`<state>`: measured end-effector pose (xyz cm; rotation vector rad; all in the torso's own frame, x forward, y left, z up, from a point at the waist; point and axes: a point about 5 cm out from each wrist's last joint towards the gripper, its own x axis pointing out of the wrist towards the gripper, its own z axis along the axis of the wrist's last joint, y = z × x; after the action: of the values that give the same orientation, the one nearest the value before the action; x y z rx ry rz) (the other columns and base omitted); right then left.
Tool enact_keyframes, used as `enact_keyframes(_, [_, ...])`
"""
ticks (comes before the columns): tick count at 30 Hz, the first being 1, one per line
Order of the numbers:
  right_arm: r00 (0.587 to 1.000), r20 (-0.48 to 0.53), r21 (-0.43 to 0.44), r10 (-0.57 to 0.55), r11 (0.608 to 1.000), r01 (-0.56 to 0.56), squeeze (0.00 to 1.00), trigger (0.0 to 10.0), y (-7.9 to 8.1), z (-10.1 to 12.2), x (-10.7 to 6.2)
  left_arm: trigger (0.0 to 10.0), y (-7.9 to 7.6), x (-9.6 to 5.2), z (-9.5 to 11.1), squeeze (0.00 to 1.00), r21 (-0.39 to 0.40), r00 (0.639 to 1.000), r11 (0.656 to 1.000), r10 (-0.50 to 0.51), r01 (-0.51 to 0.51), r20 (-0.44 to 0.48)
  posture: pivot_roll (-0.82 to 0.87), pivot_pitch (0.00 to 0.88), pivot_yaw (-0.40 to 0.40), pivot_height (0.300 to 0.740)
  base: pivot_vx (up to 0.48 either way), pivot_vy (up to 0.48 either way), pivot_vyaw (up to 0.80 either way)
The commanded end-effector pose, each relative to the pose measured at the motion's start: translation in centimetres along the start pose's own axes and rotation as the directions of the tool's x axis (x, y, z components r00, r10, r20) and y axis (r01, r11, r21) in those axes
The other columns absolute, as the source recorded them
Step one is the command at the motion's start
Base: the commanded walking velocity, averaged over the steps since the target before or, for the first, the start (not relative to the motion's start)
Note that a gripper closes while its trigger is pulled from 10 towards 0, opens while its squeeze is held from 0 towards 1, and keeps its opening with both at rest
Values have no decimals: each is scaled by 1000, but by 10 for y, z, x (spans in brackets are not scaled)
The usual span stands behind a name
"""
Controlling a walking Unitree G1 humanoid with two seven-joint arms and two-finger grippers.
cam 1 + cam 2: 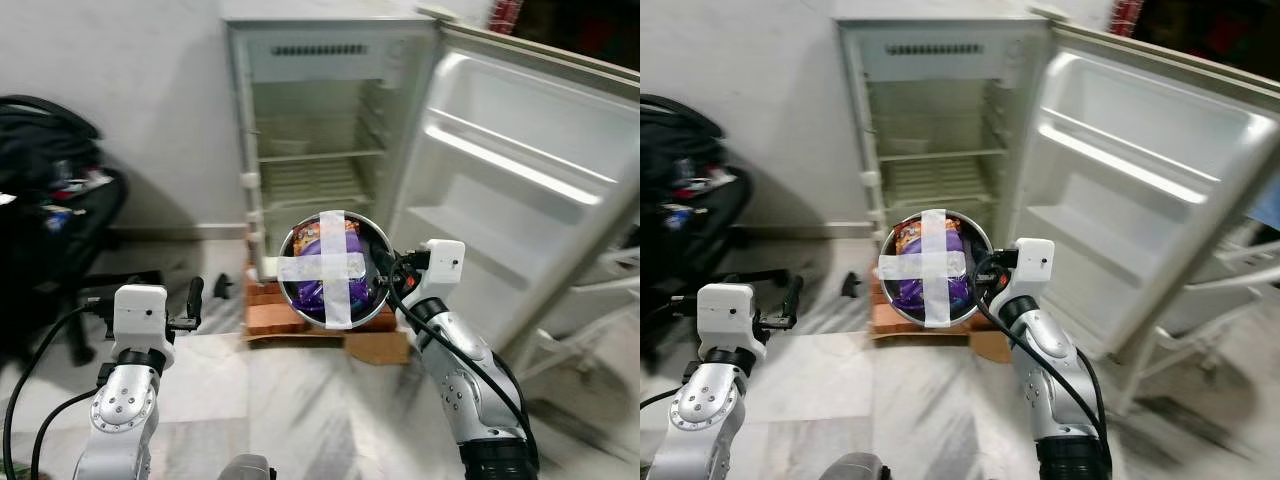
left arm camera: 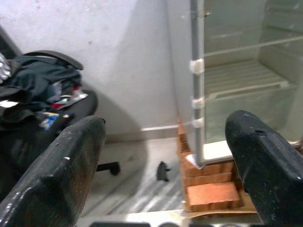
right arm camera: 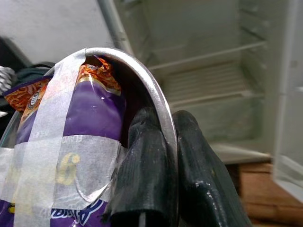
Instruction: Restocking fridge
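The right gripper [image 3: 163, 189] holds a round shiny metal bowl [image 1: 331, 270] by its edge, with one black finger inside the rim and one outside, squeezing the thin metal between them. The bowl is tipped on its side, with its open top facing the robot. A purple and orange snack bag [image 1: 322, 262] sits inside, and two strips of white tape [image 1: 335, 268] cross over the top, most likely so the bag cannot fall out while the bowl is tipped. The right arm is bent at the elbow and reaches up and forward, holding the bowl in the air in front of the small white fridge [image 1: 320, 140]. The fridge door [image 1: 520, 190] is swung wide open to the right, so the wire shelves [image 1: 318, 180] are easy to reach. The fridge stands on red bricks [image 1: 275, 310], which lift it off the marble floor [image 1: 300, 400]. The left gripper [image 1: 190, 300] is held up low on the left with its fingers spread wide apart, holding nothing. A black chair piled with clothes [image 1: 50, 190] stands to the left.
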<state>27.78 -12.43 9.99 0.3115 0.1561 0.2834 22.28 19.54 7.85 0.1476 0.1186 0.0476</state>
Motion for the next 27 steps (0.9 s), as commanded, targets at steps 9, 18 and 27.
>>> enact_keyframes(9, [996, 52, -40, -73, 996, 75, 0, 10000, -13, 9, -5, 10000, -7, -1, 6, 0, -5, 997, 998, -67, 67, 40, 128, 0, -47, 740, 72, 39, 0])
enact_keyframes(18, [993, 79, -23, -83, 996, 85, 0, 10000, -12, 12, -5, 10000, -8, -1, 6, 0, -19, 995, 996, -85, 86, 42, 128, 0, -45, 740, 400, 0, 0])
enact_keyframes(27, [993, 75, -23, -89, 996, 91, 0, 10000, -12, 12, -4, 10000, -9, 0, 6, 0, -28, 995, 995, -93, 94, 42, 124, 0, -46, 740, 470, 0, 0])
